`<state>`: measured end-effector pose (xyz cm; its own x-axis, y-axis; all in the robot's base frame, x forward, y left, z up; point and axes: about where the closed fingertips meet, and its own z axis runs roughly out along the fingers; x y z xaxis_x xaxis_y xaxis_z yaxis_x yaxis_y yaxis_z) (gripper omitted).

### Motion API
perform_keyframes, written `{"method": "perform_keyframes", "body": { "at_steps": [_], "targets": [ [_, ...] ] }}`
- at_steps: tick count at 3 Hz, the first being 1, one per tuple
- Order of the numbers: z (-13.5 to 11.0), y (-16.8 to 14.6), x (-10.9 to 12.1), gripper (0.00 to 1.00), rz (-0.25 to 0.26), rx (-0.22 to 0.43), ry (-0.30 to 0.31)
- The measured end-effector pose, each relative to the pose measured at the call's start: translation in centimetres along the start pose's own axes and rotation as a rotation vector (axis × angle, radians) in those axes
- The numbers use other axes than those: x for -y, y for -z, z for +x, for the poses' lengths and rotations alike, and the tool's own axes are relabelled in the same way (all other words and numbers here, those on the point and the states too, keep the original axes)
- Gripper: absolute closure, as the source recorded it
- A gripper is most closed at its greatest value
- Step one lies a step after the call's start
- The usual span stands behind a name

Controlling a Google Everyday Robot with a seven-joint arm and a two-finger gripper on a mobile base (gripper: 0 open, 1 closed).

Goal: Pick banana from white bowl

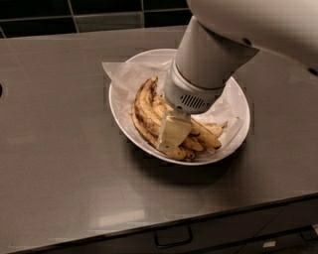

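The white bowl [233,94] stands on the dark counter, lined with crumpled white paper, and holds several brown-blotched bananas. The banana [143,106], thick and strongly curved, lies along the bowl's left side. Slimmer bananas [206,135] lie to its right and are partly hidden by the arm. My gripper [172,136] is close above the bananas, just right of the curved banana's lower half. Its cream-coloured end covers the middle of the pile. The big white wrist hides the back of the bowl.
The grey-brown counter [59,149] surrounds the bowl. Its front edge runs along the bottom, with a drawer handle [172,238] below. A dark tiled wall [99,15] lies behind. The paper lining [117,74] sticks out over the bowl's left rim.
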<state>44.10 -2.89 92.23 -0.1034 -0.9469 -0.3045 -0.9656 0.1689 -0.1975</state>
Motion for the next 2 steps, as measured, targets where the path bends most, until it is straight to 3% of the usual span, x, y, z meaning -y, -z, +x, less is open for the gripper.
{"method": "perform_keyframes", "body": {
  "at_steps": [1,2],
  "targets": [
    [-0.7,-0.67,-0.47,0.37,-0.023,0.019,-0.002],
    [-1.02,-0.89,-0.62,0.48,-0.025,0.027,-0.007]
  ]
}}
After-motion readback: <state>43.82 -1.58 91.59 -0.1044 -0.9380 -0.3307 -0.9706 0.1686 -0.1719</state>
